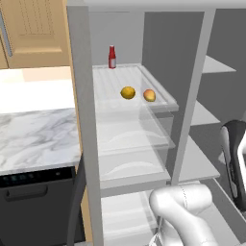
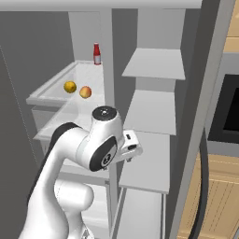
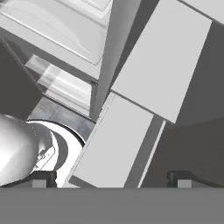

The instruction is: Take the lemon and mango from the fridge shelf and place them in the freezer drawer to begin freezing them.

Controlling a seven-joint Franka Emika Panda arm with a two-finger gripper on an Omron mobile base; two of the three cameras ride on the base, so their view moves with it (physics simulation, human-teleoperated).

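The deep yellow lemon (image 1: 128, 92) (image 2: 70, 87) and the orange-red mango (image 1: 149, 95) (image 2: 85, 92) lie side by side near the front of the ribbed, pale fridge shelf (image 1: 110, 79) (image 2: 56, 93), with the mango on the right. The pale freezer drawer (image 1: 126, 214) sits at the bottom of the other column, partly hidden behind my arm. My gripper (image 3: 113, 179) is open and holds nothing. It hangs well below the fruit and looks down along the fridge's centre post onto the smooth grey shelves.
A red bottle (image 1: 112, 56) (image 2: 96, 53) stands at the back of the fruit shelf. Clear curved-front bins (image 1: 137, 139) sit under it. The centre post (image 1: 192, 96) splits the fridge, with grey shelves (image 2: 154, 65) to its right. A marble counter (image 1: 33, 137) lies left.
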